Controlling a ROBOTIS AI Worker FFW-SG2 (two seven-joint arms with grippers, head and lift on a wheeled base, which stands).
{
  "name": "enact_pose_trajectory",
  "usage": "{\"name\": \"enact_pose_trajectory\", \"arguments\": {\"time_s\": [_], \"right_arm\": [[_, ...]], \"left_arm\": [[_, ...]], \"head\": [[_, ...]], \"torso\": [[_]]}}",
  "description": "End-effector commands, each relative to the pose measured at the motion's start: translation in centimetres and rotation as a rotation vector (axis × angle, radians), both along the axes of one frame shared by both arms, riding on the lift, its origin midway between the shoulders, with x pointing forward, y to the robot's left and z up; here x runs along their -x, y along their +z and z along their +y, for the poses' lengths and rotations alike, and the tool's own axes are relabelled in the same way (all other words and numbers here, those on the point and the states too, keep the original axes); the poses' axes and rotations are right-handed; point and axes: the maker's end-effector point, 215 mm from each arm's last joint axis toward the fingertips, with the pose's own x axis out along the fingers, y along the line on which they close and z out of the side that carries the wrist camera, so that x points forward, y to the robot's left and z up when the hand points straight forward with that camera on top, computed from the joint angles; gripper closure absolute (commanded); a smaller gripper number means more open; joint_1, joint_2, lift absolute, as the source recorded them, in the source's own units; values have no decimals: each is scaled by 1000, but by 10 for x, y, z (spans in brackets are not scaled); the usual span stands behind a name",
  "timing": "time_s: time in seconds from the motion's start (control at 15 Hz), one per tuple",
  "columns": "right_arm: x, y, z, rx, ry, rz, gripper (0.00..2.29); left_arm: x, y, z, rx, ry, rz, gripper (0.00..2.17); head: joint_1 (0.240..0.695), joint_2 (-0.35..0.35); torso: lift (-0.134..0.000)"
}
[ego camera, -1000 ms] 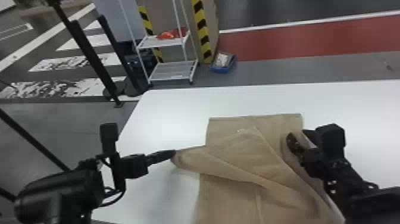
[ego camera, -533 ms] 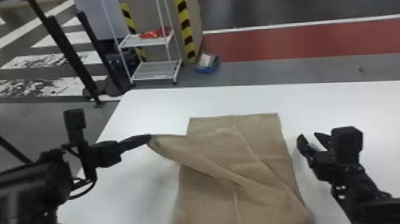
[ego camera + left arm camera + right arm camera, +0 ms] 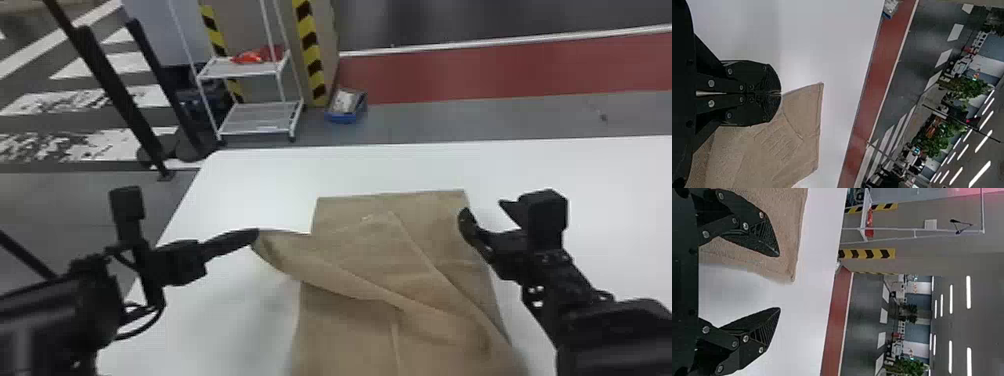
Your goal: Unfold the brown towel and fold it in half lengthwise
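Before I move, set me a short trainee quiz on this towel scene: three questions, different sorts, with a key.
1. Which grips the brown fabric towel: the left black, two-fingered end effector or the right black, two-fingered end effector?
2. True or false: the right end effector's fingers stand apart.
3. Fill in the blank: the smooth, flat tabletop under the towel is ____ in colour.

Key: 1. the left; 2. true; 3. white.
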Motion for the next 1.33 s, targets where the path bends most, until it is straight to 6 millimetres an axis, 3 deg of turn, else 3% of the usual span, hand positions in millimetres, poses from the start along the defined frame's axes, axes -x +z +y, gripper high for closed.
{"name": "enact_pose_trajectory", "arguments": {"time_s": [0.0, 0.2, 0.33, 0.4, 0.67, 0.8, 0.93, 1.07, 1.27], "right_arm": [[-10, -23, 24, 46, 48, 44, 454], [-15, -51, 24, 82, 59, 83, 471], [-15, -48, 28, 87, 67, 66, 950], [-14, -45, 31, 84, 72, 56, 1339], [-9, -45, 27, 86, 63, 54, 1686], [-5, -50, 22, 83, 55, 61, 1686], [-7, -28, -7, 50, -7, 23, 1686], [-2, -11, -54, 28, -94, 7, 1686], [25, -16, -122, 40, -190, 55, 1686]], "left_arm": [[2, -1, 0, 3, -2, 2, 2145], [4, -3, -1, 4, -5, 4, 2145], [4, -3, -1, 3, -5, 4, 2145], [4, -4, -1, 4, -5, 5, 2145], [4, -6, 0, 4, -1, 10, 2145], [4, -6, 1, 1, 1, 8, 2145], [3, -6, 5, -9, 7, 5, 2145], [-3, -2, 12, -19, 17, -14, 2145], [-12, -2, 23, -32, 35, -14, 2145]], "head": [[695, 258], [695, 281], [695, 282], [695, 282], [695, 289], [695, 288], [695, 284], [695, 273], [695, 219]], "torso": [[-123], [-123], [-123], [-123], [-123], [-123], [-123], [-123], [-123]]}}
